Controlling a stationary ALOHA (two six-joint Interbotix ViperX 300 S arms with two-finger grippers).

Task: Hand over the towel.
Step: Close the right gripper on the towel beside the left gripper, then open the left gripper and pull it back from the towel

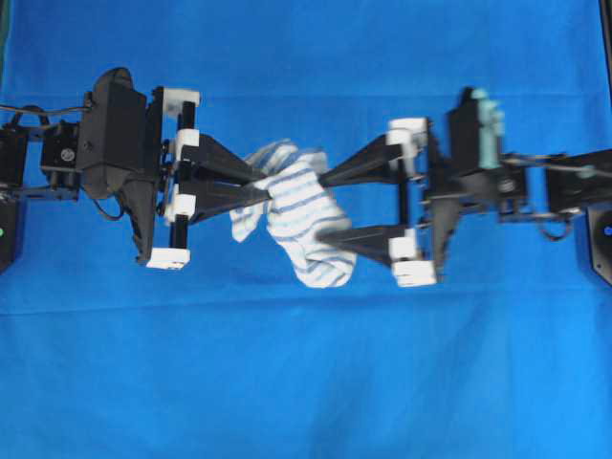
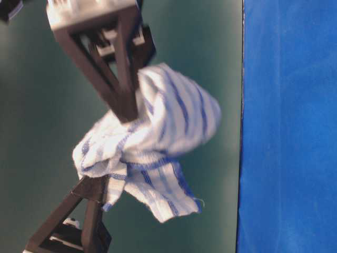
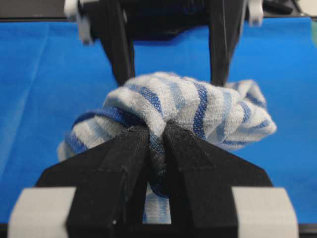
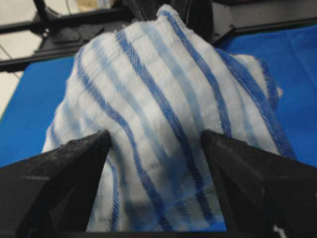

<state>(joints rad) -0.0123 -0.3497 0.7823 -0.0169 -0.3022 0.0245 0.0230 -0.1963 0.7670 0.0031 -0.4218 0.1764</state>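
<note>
1. Mid-air exchange over the blue tablecloth (image 1: 306, 382): one striped towel (image 1: 304, 222) hangs bunched between two robot arms that face each other nose to nose, clear of the cloth-covered table.

2. The left gripper (image 1: 265, 185) has its fingers pressed together on a fold of the towel. The left wrist view shows the two black tips pinching a gathered ridge of fabric, so this arm bears the towel's weight.

3. The right gripper (image 1: 323, 205) stands spread wide, its two fingers (image 4: 74, 163) flanking the loose bulk of the towel, one on each side. The right wrist view shows fabric filling the gap between them, but the tips do not appear to squeeze it.

4. The arrangement reads as a handover not yet completed: the holder presents the cloth level and at centre so the receiver can straddle it before closing. The pinch sits at one end of the bundle, leaving the rest free for the other arm.

5. Judged from this, the next step calls for the right fingers to close on the towel before the left lets go; releasing early would likely drop it.

6. Count: one towel, two grippers, four fingers, one tablecloth.
</note>
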